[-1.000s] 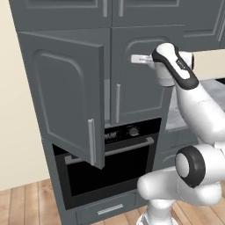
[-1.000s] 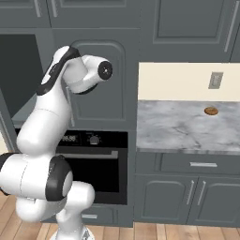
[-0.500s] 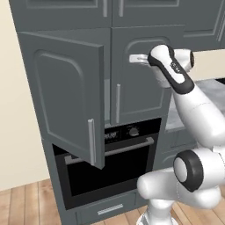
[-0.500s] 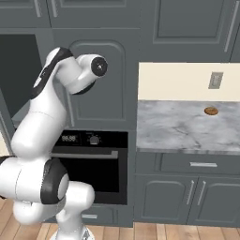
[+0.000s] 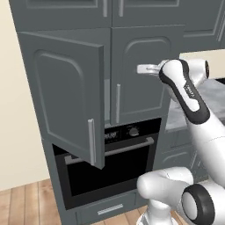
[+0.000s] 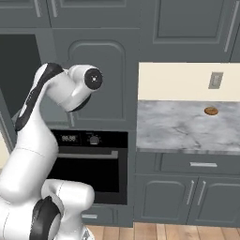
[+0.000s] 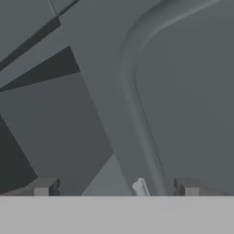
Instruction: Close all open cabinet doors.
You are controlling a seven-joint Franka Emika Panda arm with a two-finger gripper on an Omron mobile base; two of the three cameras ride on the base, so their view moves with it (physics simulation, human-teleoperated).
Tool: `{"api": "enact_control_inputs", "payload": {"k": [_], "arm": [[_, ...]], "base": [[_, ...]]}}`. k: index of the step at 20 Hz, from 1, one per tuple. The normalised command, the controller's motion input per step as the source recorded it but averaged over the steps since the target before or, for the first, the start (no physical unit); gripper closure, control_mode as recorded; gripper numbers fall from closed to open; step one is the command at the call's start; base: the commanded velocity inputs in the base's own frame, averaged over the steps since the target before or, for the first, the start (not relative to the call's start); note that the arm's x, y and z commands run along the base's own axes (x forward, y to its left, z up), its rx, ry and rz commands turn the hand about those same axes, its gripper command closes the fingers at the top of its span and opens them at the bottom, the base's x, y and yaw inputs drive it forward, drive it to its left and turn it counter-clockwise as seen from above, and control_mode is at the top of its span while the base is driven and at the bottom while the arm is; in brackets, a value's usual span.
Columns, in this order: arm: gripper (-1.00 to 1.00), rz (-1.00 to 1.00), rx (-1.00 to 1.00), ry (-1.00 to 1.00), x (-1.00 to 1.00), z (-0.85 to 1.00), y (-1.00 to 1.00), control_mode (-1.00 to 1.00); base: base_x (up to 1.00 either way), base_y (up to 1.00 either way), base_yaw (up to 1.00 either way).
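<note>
The tall dark grey cabinet unit (image 5: 110,17) fills the wall, with a black oven (image 5: 110,162) built in under its middle doors. The left cabinet door (image 5: 66,92) stands swung out towards the room, its long silver handle (image 5: 91,141) near the free edge; the dark inside of the cupboard shows behind it in the right base view. The right cabinet door (image 5: 140,74) lies flush and shut, its handle (image 5: 117,103) just beside the gap between the two doors. The white arm (image 5: 189,94) reaches across in front of the shut door, with the jaws (image 5: 147,69) spread wide apart and holding nothing, close to the door's panel. To the right a marble counter (image 6: 178,126) carries a small brown round thing (image 6: 211,111) near its back edge, below a wall socket (image 6: 215,80). Low drawer fronts (image 6: 201,164) sit under the counter.
</note>
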Motion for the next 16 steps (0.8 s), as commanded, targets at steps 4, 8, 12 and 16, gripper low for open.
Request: {"api": "enact_control_inputs", "payload": {"k": [4, 8, 12, 16], "arm": [[-1.00, 0.00, -0.01, 0.00, -1.00, 0.22, 0.10, -1.00], [-1.00, 0.00, -0.01, 0.00, -0.99, 0.18, 0.15, -1.00], [-1.00, 0.00, -0.01, 0.00, -1.00, 0.08, 0.10, -1.00], [-1.00, 0.00, -0.05, 0.00, -1.00, 0.22, 0.03, -1.00]], "base": [[0.00, 0.00, 0.00], [0.00, 0.00, 0.00], [0.00, 0.00, 0.00], [0.00, 0.00, 0.00]]}}
